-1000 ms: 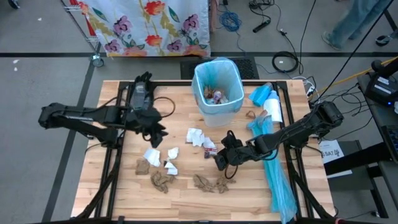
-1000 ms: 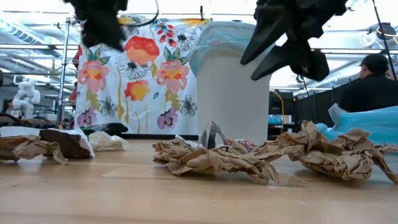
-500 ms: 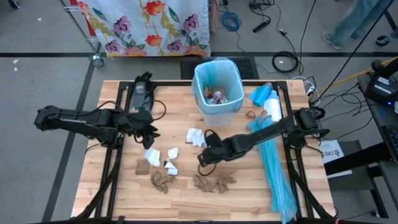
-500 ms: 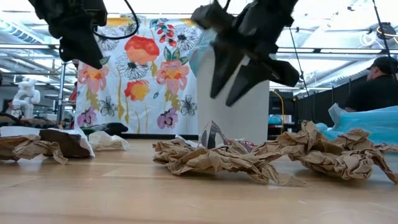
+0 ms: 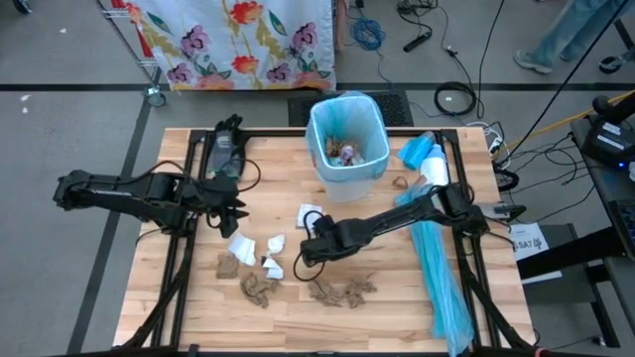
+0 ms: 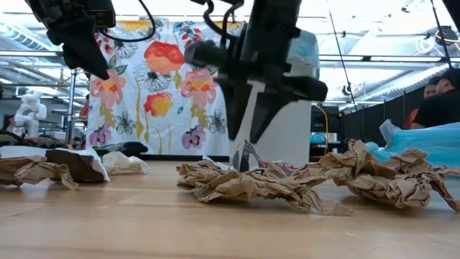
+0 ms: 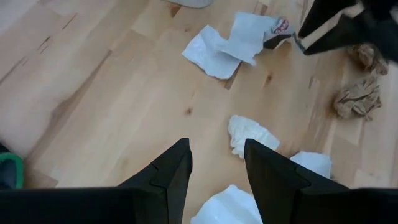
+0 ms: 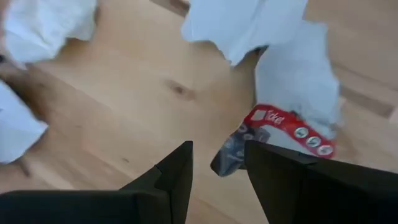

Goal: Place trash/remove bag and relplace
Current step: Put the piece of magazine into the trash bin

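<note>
While the right claw [image 5: 310,250] hangs low over the middle of the worktop [image 5: 179,307], its fingers [image 8: 174,180] are spread apart and grasp nothing; in the right wrist view they straddle a small crushed red-and-white wrapper [image 8: 273,134] lying against white tissue [image 8: 292,68]. Left claw [image 5: 230,210] hovers over the left half of the worktop, likewise released and empty, with white tissue scraps [image 7: 252,135] on the wood just ahead of its fingers [image 7: 165,177]. Trash [image 5: 260,266] lies loose on the worktop: white tissue pieces between the two claws, crumpled brown paper [image 6: 244,183] nearer the front edge. Some scraps sit inside the light-blue-lined bin [image 5: 347,139] at the far edge. Long light-blue plastic sheets [image 5: 437,268] lie along the right side.
</note>
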{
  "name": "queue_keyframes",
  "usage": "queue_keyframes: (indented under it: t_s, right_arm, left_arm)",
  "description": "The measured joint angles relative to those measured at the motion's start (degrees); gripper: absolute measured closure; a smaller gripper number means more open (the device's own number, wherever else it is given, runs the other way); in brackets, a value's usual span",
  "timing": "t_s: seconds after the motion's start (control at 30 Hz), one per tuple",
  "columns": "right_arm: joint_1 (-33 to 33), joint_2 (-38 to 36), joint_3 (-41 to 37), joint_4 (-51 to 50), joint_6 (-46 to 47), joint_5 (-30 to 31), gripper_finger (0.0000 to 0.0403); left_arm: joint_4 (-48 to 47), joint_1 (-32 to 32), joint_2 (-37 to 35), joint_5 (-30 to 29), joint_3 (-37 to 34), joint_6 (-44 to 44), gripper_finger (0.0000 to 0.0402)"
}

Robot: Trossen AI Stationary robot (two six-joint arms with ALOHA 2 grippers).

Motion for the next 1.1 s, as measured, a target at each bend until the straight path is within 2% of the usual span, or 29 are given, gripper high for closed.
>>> queue_keyframes:
  t_s: [0.17, 0.23, 0.3, 0.37, 0.53, 0.77, 0.9, 1.1]
  right_arm:
    - [0.19, 2.70, 0.40, -4.54, 5.20, 0.00, 0.0278]
    - [0.52, 3.05, 0.39, -5.46, 4.63, 0.08, 0.0309]
    - [1.07, 2.88, 0.39, -4.79, 3.13, 0.07, 0.0363]
    - [1.65, 2.09, 0.39, -4.52, 2.45, 0.37, 0.0390]
    - [3.28, -2.43, 0.39, -5.19, 5.24, 1.06, 0.0401]
    - [7.17, -11.80, 1.55, -8.27, 8.86, 5.73, 0.0403]
    - [8.04, -14.41, 7.14, -13.87, 7.79, 9.52, 0.0403]
    - [7.90, -14.95, 20.66, -20.77, 0.55, 19.84, 0.0403]
  left_arm:
    - [-0.06, 0.00, -0.72, 0.02, 0.00, 0.02, 0.0249]
    - [-0.06, 0.00, -0.77, 0.02, 0.00, 0.04, 0.0249]
    - [-0.04, 0.00, -0.77, 0.02, 0.00, 0.04, 0.0249]
    - [-0.04, 0.00, -0.77, 0.04, 0.00, 0.04, 0.0249]
    - [0.05, 0.00, -0.77, 0.02, 0.00, 0.09, 0.0249]
    - [0.09, 0.00, -0.76, -0.04, 0.00, 0.97, 0.0249]
    - [1.07, 0.11, 0.65, -0.28, 0.00, 3.74, 0.0249]
    - [4.08, 0.15, 2.32, -0.88, 0.00, 5.07, 0.0249]
